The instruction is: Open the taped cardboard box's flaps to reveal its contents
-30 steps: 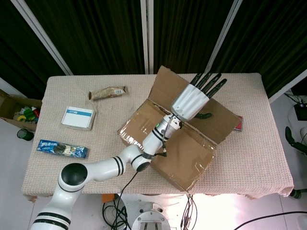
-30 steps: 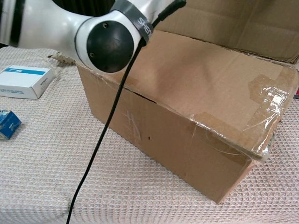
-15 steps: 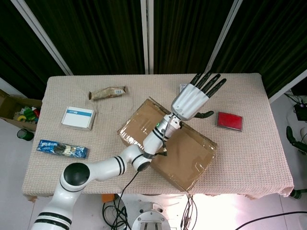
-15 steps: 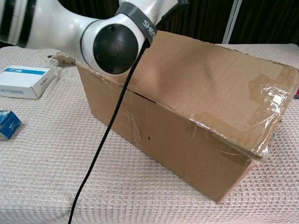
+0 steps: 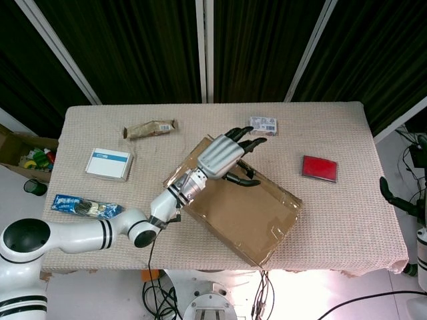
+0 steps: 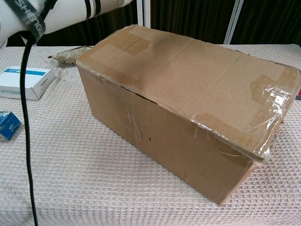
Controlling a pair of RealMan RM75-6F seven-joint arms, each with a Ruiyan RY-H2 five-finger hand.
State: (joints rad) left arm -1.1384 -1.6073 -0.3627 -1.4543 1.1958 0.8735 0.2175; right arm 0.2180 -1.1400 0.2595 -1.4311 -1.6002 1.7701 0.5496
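Note:
The taped cardboard box [image 5: 250, 213] lies at an angle in the middle of the table, its top flat and closed. Clear tape covers its corners and seam [image 6: 270, 101]. My left hand [image 5: 225, 155] hovers over the box's far left end. Its fingers are spread and point right, and it holds nothing. In the chest view the box [image 6: 188, 89] fills the frame, and only my left arm [image 6: 51, 14] shows, at the top left. A dark shape at the right edge, off the table, may be my right hand [image 5: 392, 191]. Its pose is unclear.
A white and blue carton [image 5: 110, 164] and a blue snack packet [image 5: 87, 208] lie on the left side of the table. A brown wrapper [image 5: 150, 128] and a small packet [image 5: 263, 124] lie at the back, and a red flat item [image 5: 319, 167] at the right. An arm cable [image 6: 26, 141] hangs in front.
The far flap, raised a second ago, has dropped down behind the box. My left hand has drawn back to the left and lowered, and the arm has moved out of the chest view's centre.

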